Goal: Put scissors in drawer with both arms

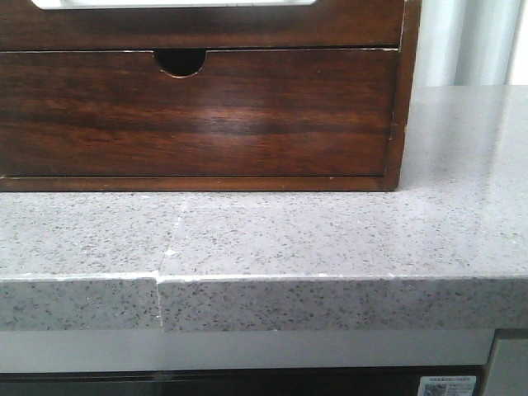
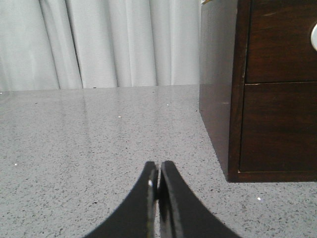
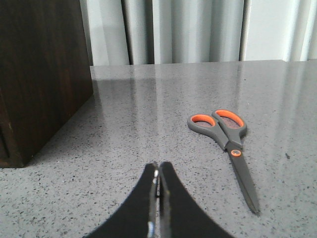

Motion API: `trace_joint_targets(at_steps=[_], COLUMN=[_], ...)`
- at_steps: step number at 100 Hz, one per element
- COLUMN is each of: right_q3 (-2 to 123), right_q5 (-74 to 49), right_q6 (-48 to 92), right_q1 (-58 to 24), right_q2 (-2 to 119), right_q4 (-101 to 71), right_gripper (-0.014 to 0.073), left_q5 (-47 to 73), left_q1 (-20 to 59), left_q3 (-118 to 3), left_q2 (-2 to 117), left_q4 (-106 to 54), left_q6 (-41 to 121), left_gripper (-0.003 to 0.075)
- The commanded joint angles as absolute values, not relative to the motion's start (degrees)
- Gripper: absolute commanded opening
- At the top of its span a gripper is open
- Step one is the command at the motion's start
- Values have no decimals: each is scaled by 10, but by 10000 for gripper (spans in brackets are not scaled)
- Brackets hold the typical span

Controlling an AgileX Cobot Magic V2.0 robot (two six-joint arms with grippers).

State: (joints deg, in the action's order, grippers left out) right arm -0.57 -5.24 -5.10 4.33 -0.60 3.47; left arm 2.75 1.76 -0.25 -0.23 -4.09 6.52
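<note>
The scissors (image 3: pixel 229 141), grey with orange-lined handles, lie flat on the speckled grey counter, blades towards the camera, only in the right wrist view. My right gripper (image 3: pixel 158 171) is shut and empty, low over the counter, short of the scissors and to their side. The drawer (image 1: pixel 198 29) is the upper dark reddish-brown front with a white cut-out, closed, cropped at the top of the front view; it also shows in the left wrist view (image 2: pixel 282 39). My left gripper (image 2: pixel 159 171) is shut and empty, beside the cabinet's corner. Neither gripper shows in the front view.
A lower drawer front (image 1: pixel 198 115) with a small half-round notch sits closed under the upper one. The wooden cabinet's side (image 3: pixel 39 74) stands near my right gripper. The grey counter (image 1: pixel 330 239) has a front edge with a seam. White curtains (image 2: pixel 99 44) hang behind.
</note>
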Motion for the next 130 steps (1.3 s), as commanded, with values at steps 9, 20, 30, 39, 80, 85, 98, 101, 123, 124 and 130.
trace_joint_targets(at_steps=[9, 20, 30, 39, 80, 85, 98, 101, 123, 124, 130], right_q3=[-15, -15, -15, -15, -15, -15, -13, -9, 60, 66, 92], right_q5=[-11, -11, -11, -11, 0, 0, 21, 20, -42, -44, -60], right_q6=[-50, -50, -50, -50, -50, -50, -50, -50, -50, -50, -50], right_q1=[42, 42, 42, 42, 42, 42, 42, 42, 42, 42, 42], right_q2=[-18, -18, -18, -18, -18, -18, -18, -18, -14, -13, -4], right_q4=[34, 34, 34, 34, 34, 34, 34, 33, 7, 7, 7], right_gripper=[-69, -69, -69, -69, -69, -69, -69, -69, -69, -69, -69], left_q5=[-12, -12, -12, -12, -31, -32, -60, -75, -101, -100, -95], left_q1=[16, 16, 16, 16, 16, 16, 16, 16, 16, 16, 16], left_q3=[17, 17, 17, 17, 17, 17, 17, 17, -18, -23, -42], left_q2=[-19, -19, -19, -19, -19, -19, -19, -19, -19, -19, -16], left_q4=[-45, -45, -45, -45, -45, -45, -45, -52, -110, -113, -130], left_q6=[63, 63, 63, 63, 63, 63, 63, 63, 60, 60, 60], left_gripper=[-20, -20, -20, -20, -20, -20, -20, -20, -20, -20, -20])
